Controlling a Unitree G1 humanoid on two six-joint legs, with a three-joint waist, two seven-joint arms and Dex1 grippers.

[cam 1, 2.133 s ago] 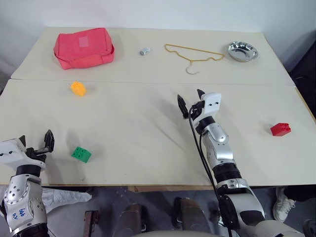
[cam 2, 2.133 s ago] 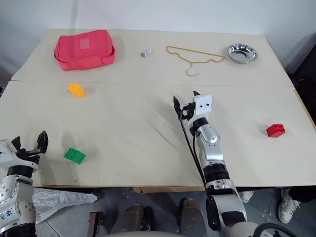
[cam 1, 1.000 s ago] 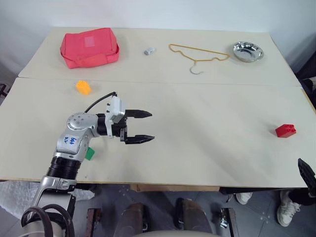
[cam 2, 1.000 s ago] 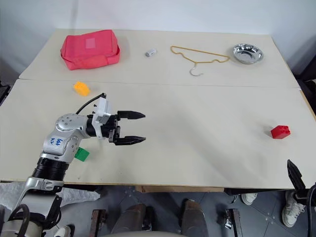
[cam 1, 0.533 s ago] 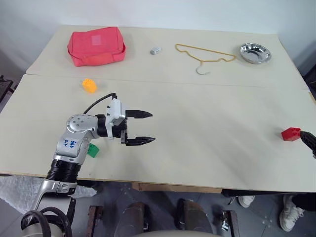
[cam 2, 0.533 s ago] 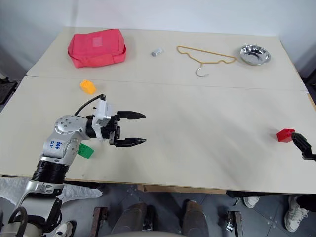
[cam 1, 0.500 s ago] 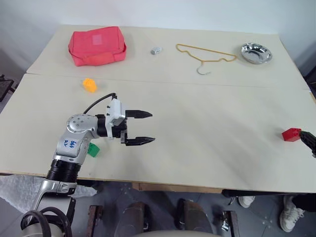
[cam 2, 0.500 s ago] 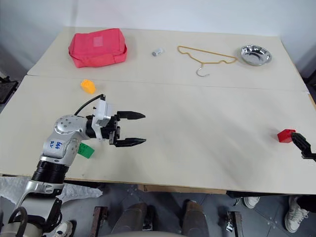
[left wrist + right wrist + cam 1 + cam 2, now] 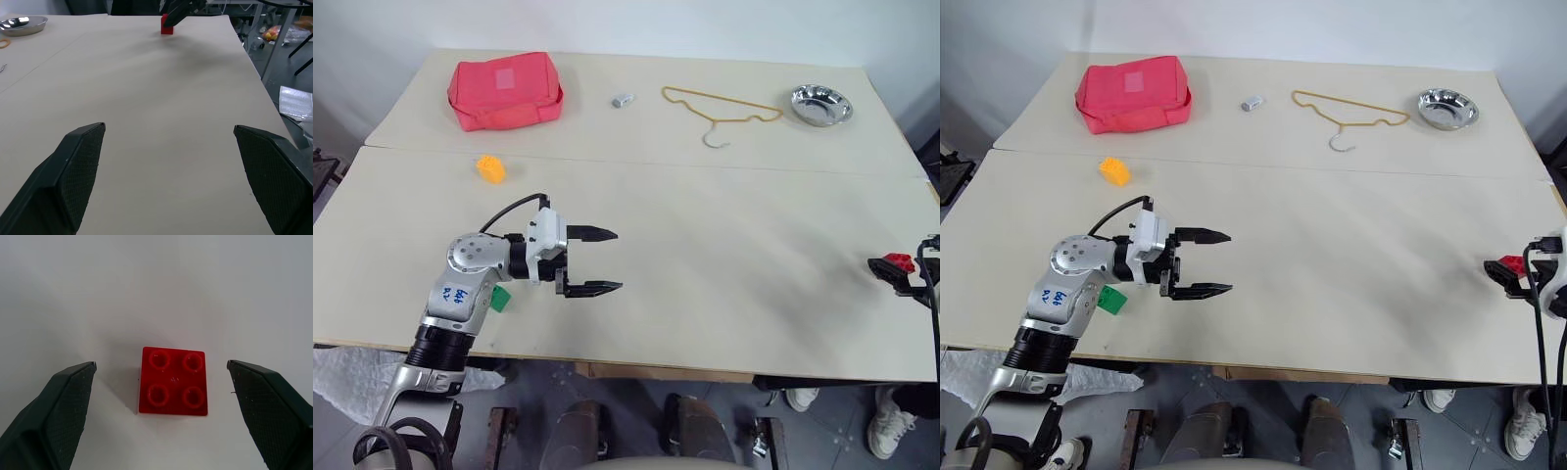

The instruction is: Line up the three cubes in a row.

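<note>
The red cube [image 9: 172,381] lies studs up near the table's right edge, and my right gripper [image 9: 161,364] hovers open over it with a finger on each side and a gap to both. In the head views the red cube [image 9: 899,261] is partly covered by that gripper [image 9: 901,270]. My left gripper [image 9: 617,260] stands open and empty above the table's front left, pointing right. Just behind its wrist lies the green cube [image 9: 498,298], partly hidden by the arm. The orange-yellow cube [image 9: 490,168] sits further back on the left.
At the table's back lie a pink-red pouch [image 9: 504,88], a tiny grey block [image 9: 623,100], a yellow wire hanger [image 9: 720,110] and a metal bowl [image 9: 820,104]. A seam [image 9: 705,166] crosses the table. The right table edge is close beside the red cube.
My right gripper has come over from the middle of the table and now straddles the red cube. The left gripper has moved to the right, still open.
</note>
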